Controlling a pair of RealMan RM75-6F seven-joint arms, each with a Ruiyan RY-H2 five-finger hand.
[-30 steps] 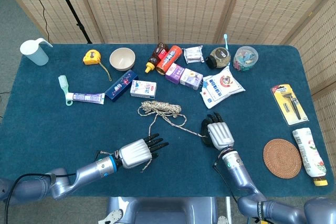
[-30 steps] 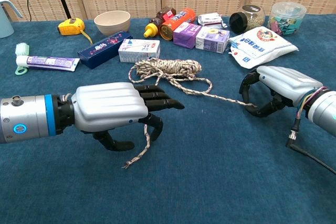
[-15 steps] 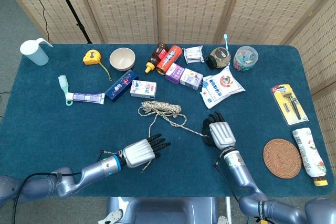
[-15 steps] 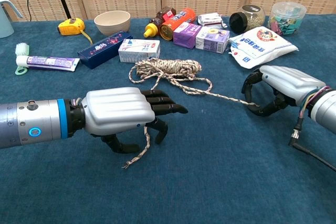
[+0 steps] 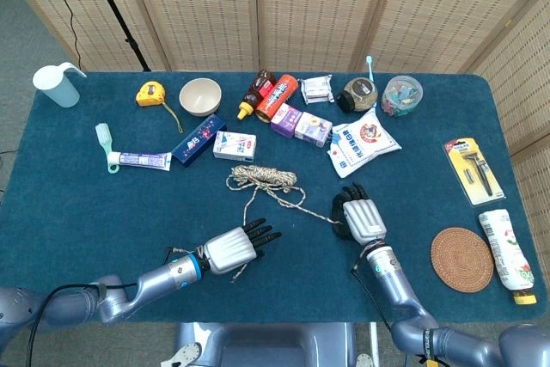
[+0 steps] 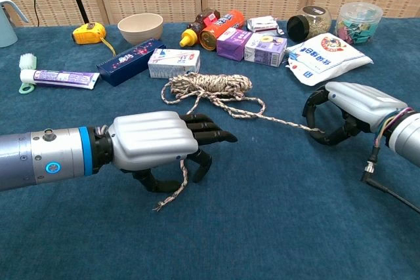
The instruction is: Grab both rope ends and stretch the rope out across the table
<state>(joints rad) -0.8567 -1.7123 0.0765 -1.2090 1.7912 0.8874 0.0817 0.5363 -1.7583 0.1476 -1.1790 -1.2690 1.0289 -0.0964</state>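
Between two hands lies one rope (image 6: 209, 88), coiled at twelve o'clock, its left hand (image 6: 154, 141) curling fingers around one end, its right hand (image 6: 351, 111) pinching the other.

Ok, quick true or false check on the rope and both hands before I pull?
1. The left hand holds one rope end. True.
2. The rope is already stretched straight. False: most of it lies bundled near the white carton.
3. The right hand holds the other rope end. True.
4. The bowl sits on the cork coaster. False: they lie far apart.
5. The rope bundle lies between the two hands. True.
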